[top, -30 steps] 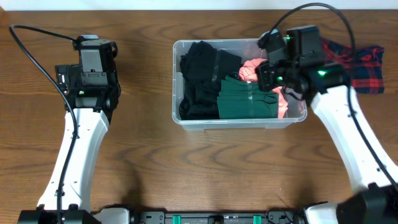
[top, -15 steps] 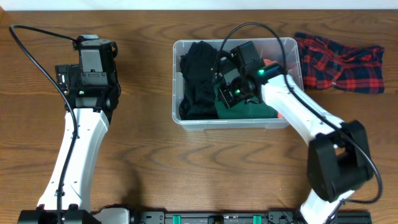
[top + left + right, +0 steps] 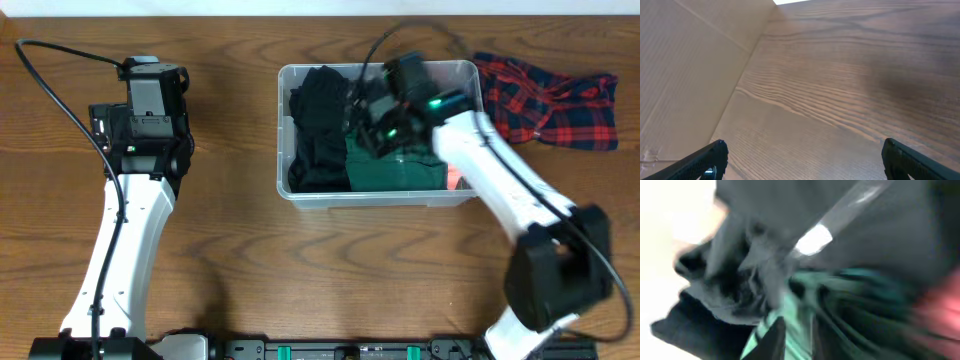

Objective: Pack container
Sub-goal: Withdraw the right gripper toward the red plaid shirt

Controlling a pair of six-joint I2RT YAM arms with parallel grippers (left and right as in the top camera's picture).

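Brown wood table [image 3: 230, 270] with dark wavy lines. Next to it, from the left wrist, a plain tan board [image 3: 685, 75] with thin stripes. Along the far edge, a pale strip [image 3: 300, 6].

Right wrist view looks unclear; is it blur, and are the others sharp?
Right wrist view: strongly smeared; black garment and green garment run together, with a white glare streak. Overhead view: sharp, only the moving right arm and its gripper are clearly blurred. Left wrist view: crisp table grain, one soft shadow.
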